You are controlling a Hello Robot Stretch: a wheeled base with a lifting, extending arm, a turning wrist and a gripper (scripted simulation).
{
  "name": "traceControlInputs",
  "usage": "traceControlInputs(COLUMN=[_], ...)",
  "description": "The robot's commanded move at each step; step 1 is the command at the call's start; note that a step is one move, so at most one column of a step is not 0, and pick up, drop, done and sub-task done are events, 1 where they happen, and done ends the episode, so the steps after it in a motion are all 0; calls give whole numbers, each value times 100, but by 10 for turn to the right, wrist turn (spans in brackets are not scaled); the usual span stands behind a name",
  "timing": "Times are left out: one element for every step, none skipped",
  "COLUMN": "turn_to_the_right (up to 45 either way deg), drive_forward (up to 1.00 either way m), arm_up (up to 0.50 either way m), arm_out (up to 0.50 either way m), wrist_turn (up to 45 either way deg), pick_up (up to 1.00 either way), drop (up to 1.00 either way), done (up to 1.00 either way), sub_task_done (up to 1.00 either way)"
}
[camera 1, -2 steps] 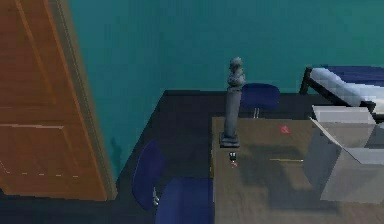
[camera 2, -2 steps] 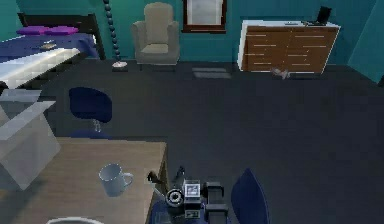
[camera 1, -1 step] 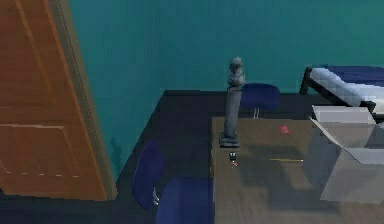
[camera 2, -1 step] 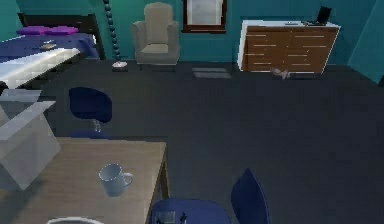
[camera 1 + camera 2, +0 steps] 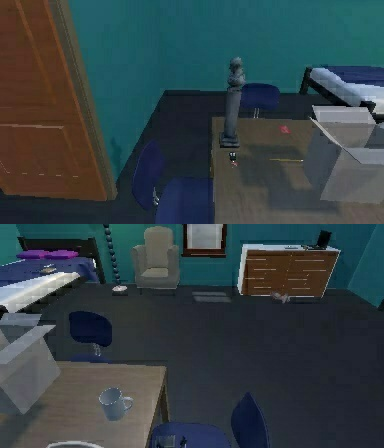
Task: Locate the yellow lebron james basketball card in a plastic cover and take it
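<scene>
On desk (image 5: 262,172): statue (image 5: 234,100), box (image 5: 345,150), mug (image 5: 114,404)
Search: drive nearer, check inside and beside box
Gripper: cannot tell its state

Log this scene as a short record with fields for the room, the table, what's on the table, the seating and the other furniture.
Room: teal walls, dark floor, orange wooden door
Table: brown wooden table
On table: tall grey statue, white ceramic mug, open pale cardboard box, small red thing too small to identify
Seating: blue padded chairs at the table, beige upholstered armchair by the far wall
Other furniture: bed with a dark frame, brown wooden dresser with a white top
</scene>
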Motion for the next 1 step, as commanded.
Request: traceControlInputs(turn_to_the_right=[0], drive_forward=[0], arm_up=[10], arm_out=[0], wrist_turn=[0], pick_up=[0], drop=[0], done=[0], sub_task_done=[0])
